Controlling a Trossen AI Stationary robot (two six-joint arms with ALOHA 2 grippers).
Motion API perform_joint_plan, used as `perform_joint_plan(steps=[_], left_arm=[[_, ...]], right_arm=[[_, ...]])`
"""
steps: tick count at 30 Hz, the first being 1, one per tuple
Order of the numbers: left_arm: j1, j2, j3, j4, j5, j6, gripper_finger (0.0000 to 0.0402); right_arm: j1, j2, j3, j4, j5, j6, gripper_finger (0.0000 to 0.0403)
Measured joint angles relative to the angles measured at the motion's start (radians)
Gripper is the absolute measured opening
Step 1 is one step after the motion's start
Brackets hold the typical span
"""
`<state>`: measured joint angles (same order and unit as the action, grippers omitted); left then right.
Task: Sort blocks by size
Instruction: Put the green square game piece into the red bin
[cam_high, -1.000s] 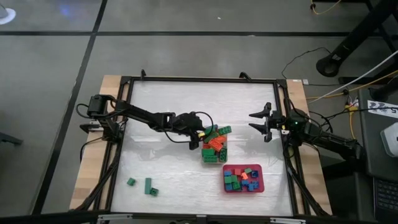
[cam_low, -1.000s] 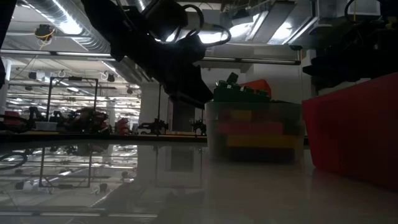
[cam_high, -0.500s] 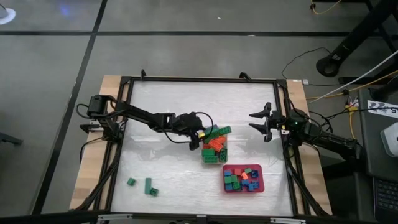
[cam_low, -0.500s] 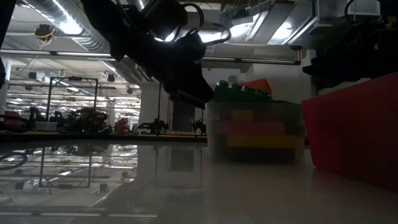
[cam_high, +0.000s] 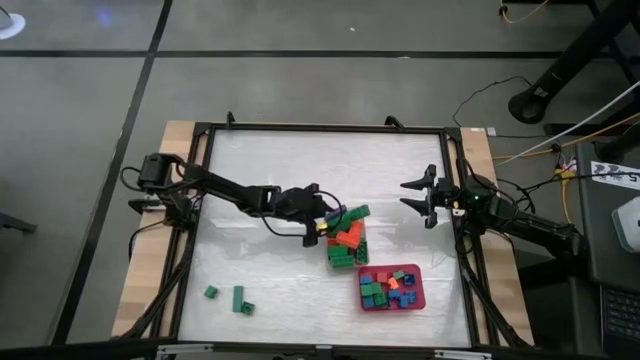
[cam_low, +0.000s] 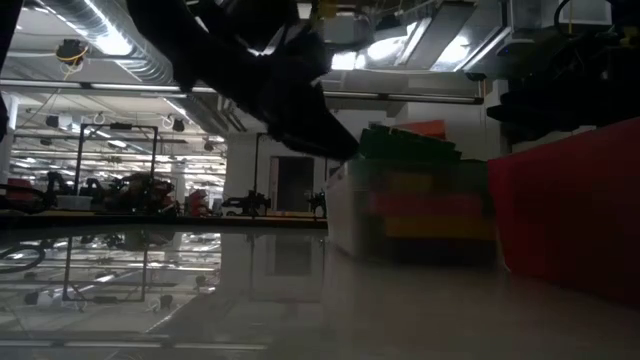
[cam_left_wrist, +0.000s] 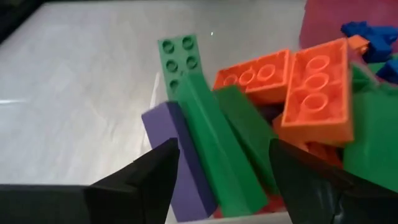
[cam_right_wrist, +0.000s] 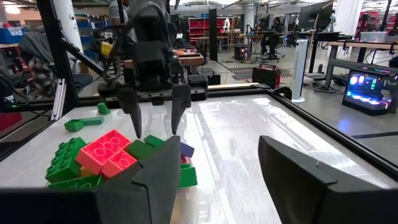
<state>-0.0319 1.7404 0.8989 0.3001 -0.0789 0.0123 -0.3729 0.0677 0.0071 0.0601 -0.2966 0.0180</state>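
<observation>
A clear tub (cam_high: 345, 247) at mid-table is heaped with longer blocks: green bars (cam_left_wrist: 211, 130), a purple bar (cam_left_wrist: 180, 149) and orange ones (cam_left_wrist: 311, 87). My left gripper (cam_high: 320, 225) hangs open over the tub's left end. Its fingers (cam_right_wrist: 134, 115) point down on either side of the green and purple bars, and I see no touch. A red tray (cam_high: 391, 300) near the front right holds short blocks. My right gripper (cam_high: 425, 197) waits open at the table's right edge, with nothing between its fingers.
Three loose green blocks (cam_high: 211, 292) (cam_high: 241, 299) lie near the table's front left corner. A black frame (cam_high: 320, 127) runs around the white tabletop. Bare tabletop spreads across the far half and the left side.
My left gripper has risen a little. A green bar that stuck up beside its fingers now lies flat on top of the heap. In the low view the tub has shifted slightly and stands a little tilted.
</observation>
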Motion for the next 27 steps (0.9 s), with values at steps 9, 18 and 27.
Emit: perform_joint_plan(steps=[9,18,27], left_arm=[[-0.016,-0.120,0.000,-0.068,-0.007,-0.039,0.0237],[-0.179,-0.279,0.000,-0.501,0.014,-0.505,0.0237],[-0.438,-0.327,0.000,-0.785,0.141,-1.469,0.0237]], right_arm=[[0.000,0.000,0.000,0.000,0.000,0.000,0.0214],[0.000,0.000,0.000,0.000,0.000,0.000,0.0214],[0.000,0.000,0.000,0.000,0.000,0.000,0.0214]])
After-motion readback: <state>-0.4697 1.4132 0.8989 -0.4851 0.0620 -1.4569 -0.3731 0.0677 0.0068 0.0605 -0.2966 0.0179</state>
